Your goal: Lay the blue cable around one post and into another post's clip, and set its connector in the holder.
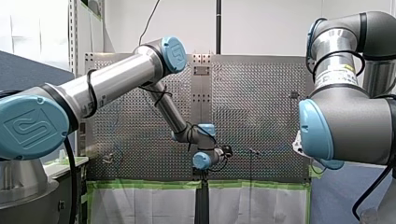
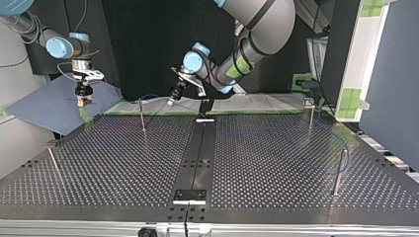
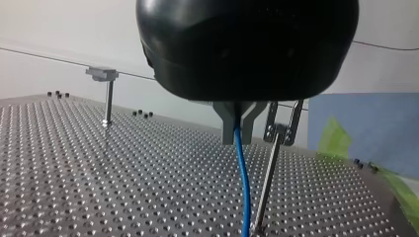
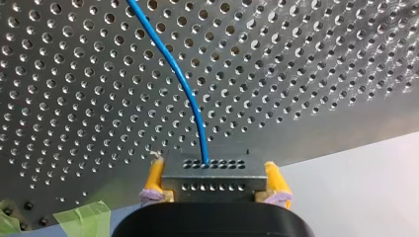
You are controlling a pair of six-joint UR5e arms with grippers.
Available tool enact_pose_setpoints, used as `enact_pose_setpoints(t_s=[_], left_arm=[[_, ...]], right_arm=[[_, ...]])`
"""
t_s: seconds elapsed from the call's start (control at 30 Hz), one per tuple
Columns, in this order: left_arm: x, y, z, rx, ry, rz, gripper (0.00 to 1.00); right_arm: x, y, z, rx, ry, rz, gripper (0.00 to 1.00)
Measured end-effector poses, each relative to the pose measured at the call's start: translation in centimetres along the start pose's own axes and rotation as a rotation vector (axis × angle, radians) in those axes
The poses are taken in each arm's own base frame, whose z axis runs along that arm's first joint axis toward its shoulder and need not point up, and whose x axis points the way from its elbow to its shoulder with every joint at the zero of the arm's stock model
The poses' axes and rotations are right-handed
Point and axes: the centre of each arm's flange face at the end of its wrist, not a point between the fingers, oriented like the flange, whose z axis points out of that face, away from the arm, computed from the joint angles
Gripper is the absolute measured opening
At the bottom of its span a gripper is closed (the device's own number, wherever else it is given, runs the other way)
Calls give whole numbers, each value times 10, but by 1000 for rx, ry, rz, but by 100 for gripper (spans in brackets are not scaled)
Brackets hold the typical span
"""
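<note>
While my left arm [image 2: 257,24] comes in over the far edge of the perforated table [image 2: 276,163] near the middle of the top view, my right arm [image 2: 54,42] hangs at that view's left, above a blue sheet [image 2: 49,108] just off the table's corner.

Thin upright posts [image 2: 339,170] stand well apart on the table.

Left gripper [image 3: 239,129]: dark fingers drawn together on the blue cable [image 3: 242,177]. The cable drops from them just beside one post [image 3: 267,182]. That post carries a metal clip [image 3: 282,129] at its top, level with the fingertips. The cable runs beside the clip, not in it. Contact between cable and post cannot be determined. A second post with a flat block head [image 3: 102,74] stands well apart.

Right gripper [image 4: 213,177]: yellow pads [image 4: 155,174] clamped on both ends of the grey connector [image 4: 207,190]. The connector is held clear of the table, and the cable leaves its face and curves away over the perforations.
</note>
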Motion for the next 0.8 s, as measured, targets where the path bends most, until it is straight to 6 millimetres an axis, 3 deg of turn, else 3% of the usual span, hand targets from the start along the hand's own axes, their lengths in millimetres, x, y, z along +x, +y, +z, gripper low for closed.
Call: enact_pose_setpoints(t_s=[0.5, 0.8], left_arm=[[3, 21, 3, -14, 13, -15, 1], [12, 23, 3, -2, 27, -22, 1]], right_arm=[[0, 0, 4, 8, 15, 48, 0], [-22, 8, 7, -14, -28, 61, 0]])
